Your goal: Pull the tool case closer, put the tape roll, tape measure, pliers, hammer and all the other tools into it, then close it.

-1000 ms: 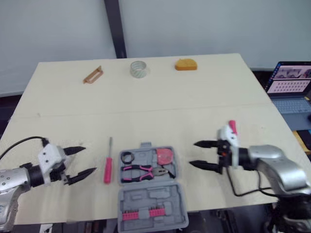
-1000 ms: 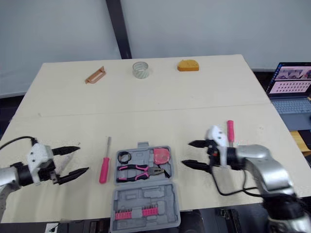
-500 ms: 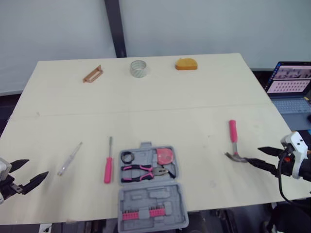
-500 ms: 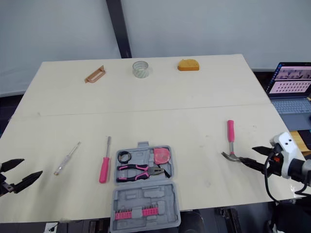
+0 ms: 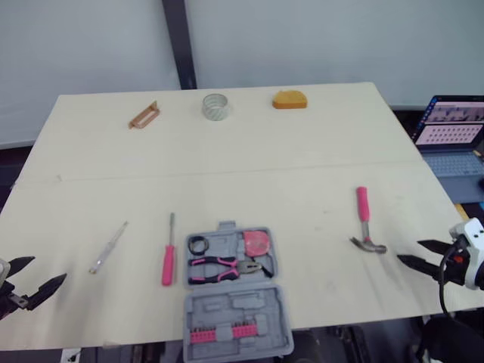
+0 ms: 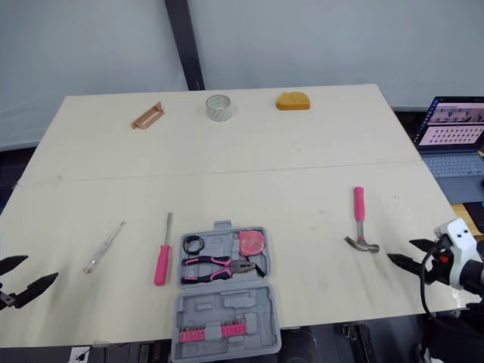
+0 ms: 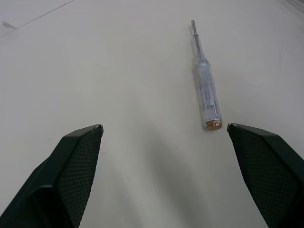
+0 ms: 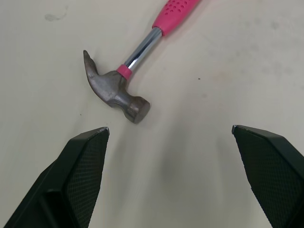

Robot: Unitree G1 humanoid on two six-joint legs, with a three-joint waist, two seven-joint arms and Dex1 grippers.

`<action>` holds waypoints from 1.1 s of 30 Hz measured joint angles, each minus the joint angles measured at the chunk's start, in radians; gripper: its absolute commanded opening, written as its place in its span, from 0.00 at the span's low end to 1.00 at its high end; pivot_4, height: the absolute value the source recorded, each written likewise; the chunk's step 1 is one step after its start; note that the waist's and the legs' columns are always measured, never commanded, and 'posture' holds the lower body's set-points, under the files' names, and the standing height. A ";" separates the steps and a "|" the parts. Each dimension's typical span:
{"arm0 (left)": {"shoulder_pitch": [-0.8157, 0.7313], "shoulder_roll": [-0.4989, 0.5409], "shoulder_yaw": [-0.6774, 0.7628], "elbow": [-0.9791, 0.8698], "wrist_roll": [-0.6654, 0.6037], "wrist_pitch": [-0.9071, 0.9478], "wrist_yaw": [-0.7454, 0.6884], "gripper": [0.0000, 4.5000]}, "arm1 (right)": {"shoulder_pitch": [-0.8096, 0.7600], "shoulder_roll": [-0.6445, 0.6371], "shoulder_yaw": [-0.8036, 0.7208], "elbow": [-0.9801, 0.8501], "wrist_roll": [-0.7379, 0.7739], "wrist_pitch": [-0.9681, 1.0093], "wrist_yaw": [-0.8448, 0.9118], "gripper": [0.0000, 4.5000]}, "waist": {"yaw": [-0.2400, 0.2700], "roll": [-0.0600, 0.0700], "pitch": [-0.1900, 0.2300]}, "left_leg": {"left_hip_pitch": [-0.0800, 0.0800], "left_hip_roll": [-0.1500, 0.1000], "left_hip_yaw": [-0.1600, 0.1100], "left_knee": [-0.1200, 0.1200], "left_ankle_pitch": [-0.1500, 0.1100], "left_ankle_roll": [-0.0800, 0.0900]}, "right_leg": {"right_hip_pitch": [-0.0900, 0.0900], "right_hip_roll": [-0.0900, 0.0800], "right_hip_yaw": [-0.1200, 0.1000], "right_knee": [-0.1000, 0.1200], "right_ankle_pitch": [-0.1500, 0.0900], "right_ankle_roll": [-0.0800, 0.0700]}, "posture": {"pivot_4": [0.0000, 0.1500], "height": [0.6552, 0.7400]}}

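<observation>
Tool case lies open at the near edge of the table, pliers already in it. Hammer lies well to the right of the case, long axis running near to far, head at the near end, pink handle pointing away. Right gripper hovers just right of the hammer head, fingers spread wide and empty; this arm is clearly the nearer one. Left gripper, also wide and empty, is far left of the case, facing the clear screwdriver. Bare table between hammer and case gives room. Tape roll and tape measure lie in the case.
</observation>
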 measured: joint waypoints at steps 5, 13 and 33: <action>-0.002 0.000 -0.001 0.006 0.000 -0.001 0.004 1.00 | 0.000 -0.007 0.002 0.012 -0.002 -0.010 0.006 0.97 | 0.000 0.000 0.000 | 0.000 0.000 0.000 0.000 0.000 0.000 | 0.000 0.000 0.000 0.000 0.000 0.000 | 1.00 1.00; -0.011 0.000 -0.004 0.023 0.002 -0.001 0.005 1.00 | -0.004 -0.022 0.006 0.023 -0.011 -0.017 0.019 0.97 | 0.000 0.000 0.000 | 0.000 0.000 0.000 0.000 0.000 0.000 | 0.000 0.000 0.000 0.000 0.000 0.000 | 1.00 1.00; -0.065 0.025 -0.276 -0.468 -0.037 0.280 -0.074 0.46 | -0.024 0.047 0.229 -0.650 0.114 0.266 0.015 0.88 | 0.007 0.000 0.001 | 0.000 0.000 -0.001 0.002 0.000 0.000 | 0.000 0.000 0.000 0.001 0.000 0.000 | 1.00 1.00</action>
